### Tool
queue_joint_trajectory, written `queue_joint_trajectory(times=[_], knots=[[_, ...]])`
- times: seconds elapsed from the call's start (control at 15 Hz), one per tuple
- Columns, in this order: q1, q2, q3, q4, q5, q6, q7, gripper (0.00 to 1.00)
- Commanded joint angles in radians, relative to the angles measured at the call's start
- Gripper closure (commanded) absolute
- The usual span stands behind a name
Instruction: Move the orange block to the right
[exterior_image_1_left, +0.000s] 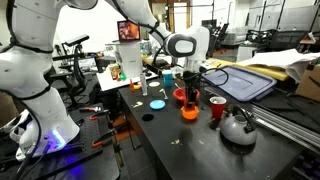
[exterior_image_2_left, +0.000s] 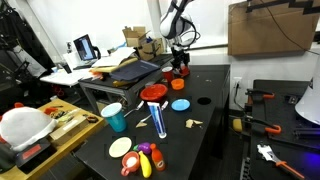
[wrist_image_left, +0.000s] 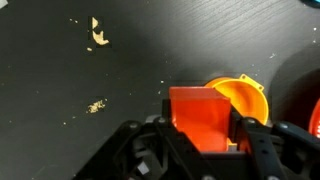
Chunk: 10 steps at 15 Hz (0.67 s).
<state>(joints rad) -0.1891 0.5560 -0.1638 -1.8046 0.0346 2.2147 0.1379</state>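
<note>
One orange block (wrist_image_left: 200, 118) is pinched between the two fingers (wrist_image_left: 243, 128) of the gripper (wrist_image_left: 202, 132). We see this in the wrist view, where a pad presses each side face. A small orange bowl (wrist_image_left: 248, 98) peeks out from behind the block at its 2 o'clock, and pale crumbs (wrist_image_left: 98, 35) lie on the black table (wrist_image_left: 60, 80) toward 10 o'clock. In an exterior view the gripper hangs over that bowl (exterior_image_1_left: 189, 112), with a red cup (exterior_image_1_left: 217, 107) at the bowl's 3 o'clock and a steel kettle (exterior_image_1_left: 238, 128) at its 4 o'clock. The block does not touch the table.
</note>
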Motion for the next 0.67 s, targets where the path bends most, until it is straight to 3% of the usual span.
queue_joint_trajectory(times=[0.0, 0.6], knots=[[-0.012, 0.031, -0.021, 0.021, 0.031, -0.017, 0.070, 0.74], [-0.044, 0.141, -0.063, 0.073, 0.077, -0.003, 0.207, 0.74]])
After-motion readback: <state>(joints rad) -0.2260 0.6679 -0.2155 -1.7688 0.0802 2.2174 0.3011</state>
